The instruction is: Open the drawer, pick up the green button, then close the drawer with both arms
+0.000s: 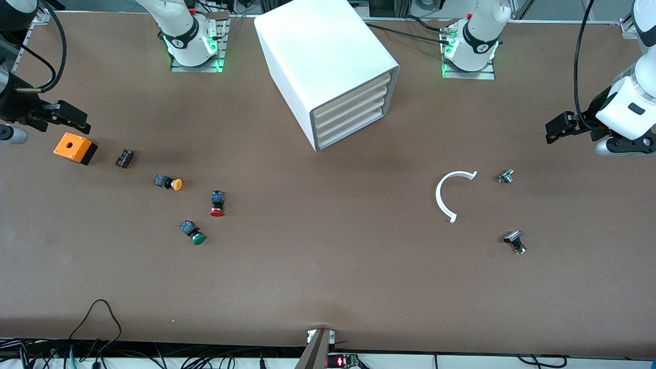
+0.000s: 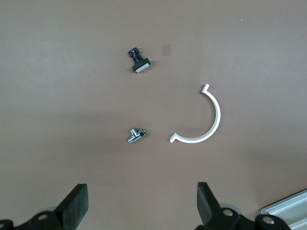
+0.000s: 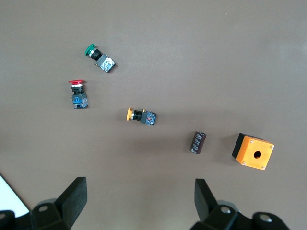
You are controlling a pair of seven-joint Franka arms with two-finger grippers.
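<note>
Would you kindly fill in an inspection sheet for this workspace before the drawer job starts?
Surface: brown table, flat.
Job's things: cabinet, all four drawers shut, lowest drawer included; green button lying on the table, nearest the front camera of three buttons.
Clutter: red button, orange button, orange box, small black block, white curved piece, two small metal parts.
Grippers: left gripper open, waiting; right gripper open, waiting near the orange box.
Cables: along the table's edges.
Surroundings: nothing seen.

Even, bright overhead light, soft faint shadows under the cabinet [image 1: 328,72]; wrist views sharp ahead of the jaws, no glare.
</note>
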